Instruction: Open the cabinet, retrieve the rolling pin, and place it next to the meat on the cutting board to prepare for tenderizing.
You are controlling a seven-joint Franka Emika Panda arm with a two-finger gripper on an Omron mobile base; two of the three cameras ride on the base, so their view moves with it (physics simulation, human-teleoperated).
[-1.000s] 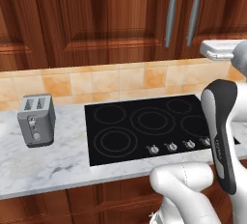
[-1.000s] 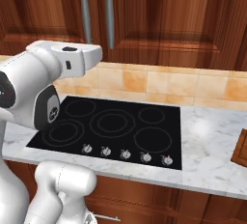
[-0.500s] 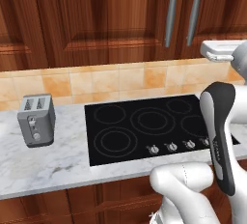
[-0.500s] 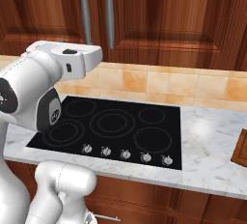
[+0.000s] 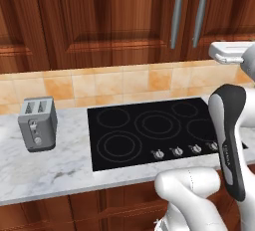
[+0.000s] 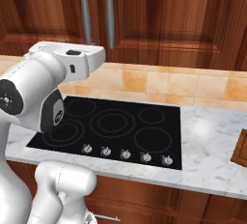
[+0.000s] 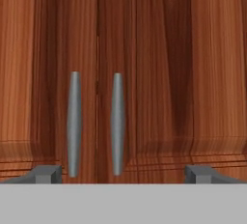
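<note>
Hand view: cabinet [image 7: 144, 73] straight ahead, doors closed; two upright bar handles [image 7: 117, 124], long axis vertical, left of centre between spread, empty fingers [image 7: 46, 174]. Gripper [image 7: 123, 175] well short of them.

The robot arm [image 6: 34, 97] is white and smooth, with fat round parts like tubes joined together. In the right base view a big round black cap sits on its side, with a tiny light dot in the middle. Below it there is a dark rounded patch with a small pale mark on it. The flat white block at the top has a little dark slot and a small dark square. In the left base view the long link [image 5: 230, 140] is white with a wide black stripe down it, and tiny grey letters on the stripe, too small to read. The two finger tips [image 7: 46, 175] are dark grey and blocky.
</note>
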